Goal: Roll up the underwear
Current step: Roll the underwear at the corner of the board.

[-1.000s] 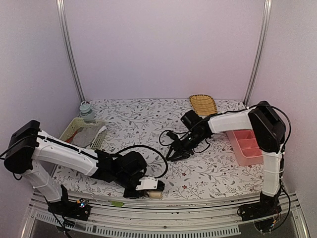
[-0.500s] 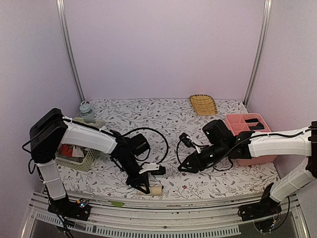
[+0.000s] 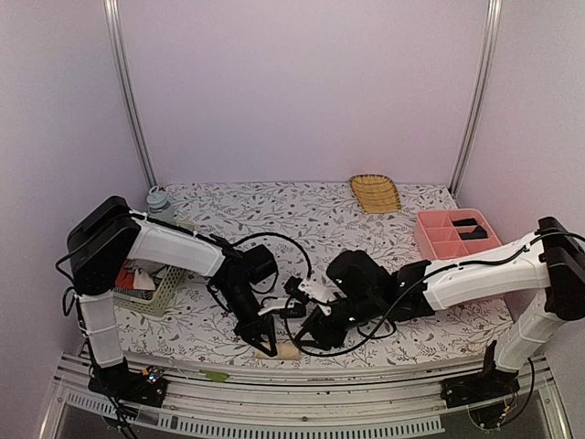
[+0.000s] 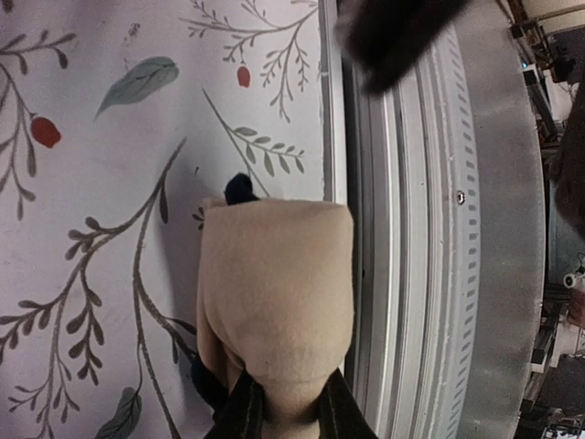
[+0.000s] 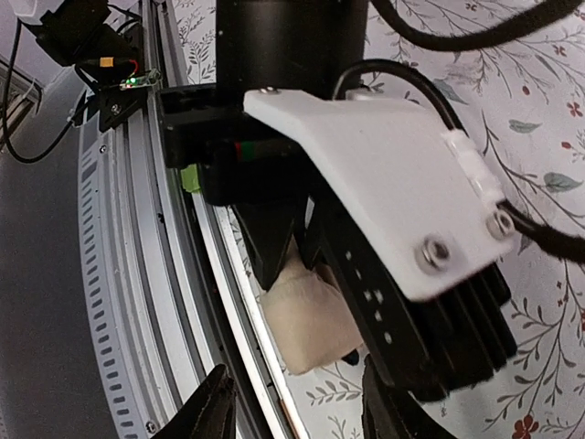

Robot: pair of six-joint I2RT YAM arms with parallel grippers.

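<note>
The rolled underwear [image 4: 274, 293] is beige with a spot of black edging. The tablecloth [image 4: 110, 165] is white, printed with grey-green leaves and red berries. The compartment box [image 3: 448, 236] is pink, the basket [image 3: 164, 291] pale green, the woven tray [image 3: 375, 193] yellow.

A bench [image 3: 274, 215] is filling the lower middle of the top view, and a white cloth [image 4: 101, 229] printed with grey leafy sprigs and small red berries is covering it. Behind the bench a plain, pale lilac back wall [image 3: 302, 91] is rising out of view. A side wall [image 3: 46, 110] on the bench's left and another [image 3: 548, 101] on its right are closing it in. Two slim metal posts [image 3: 128, 91] [image 3: 476, 91] are standing at the bench's rear corners and leaning slightly outward. A slotted grey metal rail [image 4: 439, 238] is running along the bench's near edge. Soft, even light is falling over everything.
</note>
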